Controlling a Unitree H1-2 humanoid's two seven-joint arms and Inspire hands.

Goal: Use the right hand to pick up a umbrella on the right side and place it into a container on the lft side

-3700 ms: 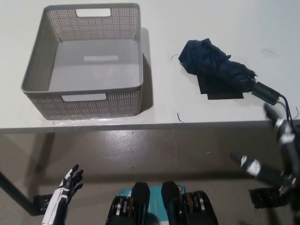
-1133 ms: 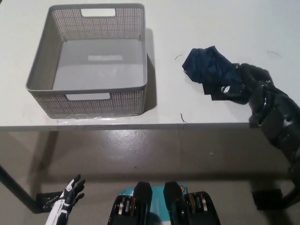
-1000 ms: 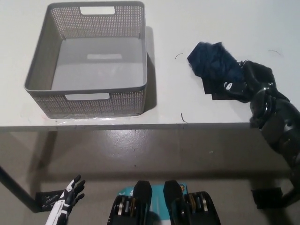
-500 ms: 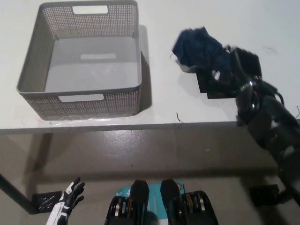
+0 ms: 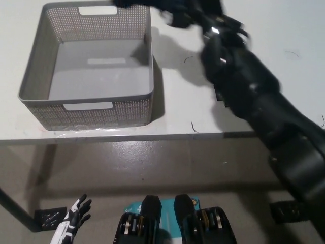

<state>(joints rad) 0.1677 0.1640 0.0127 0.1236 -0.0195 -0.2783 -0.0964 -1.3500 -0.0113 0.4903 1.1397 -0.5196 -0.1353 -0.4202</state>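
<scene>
My black right arm (image 5: 254,96) stretches diagonally across the white surface (image 5: 284,30) toward the top edge, motion-blurred. The right hand (image 5: 195,11) is smeared and partly cut off by the frame, so I cannot tell its grip. A dark blur above the basket's far rim could be the umbrella (image 5: 133,3); I can't confirm. The grey mesh basket (image 5: 35,76) sits left. My white left hand (image 5: 73,223) hangs low, fingers spread.
</scene>
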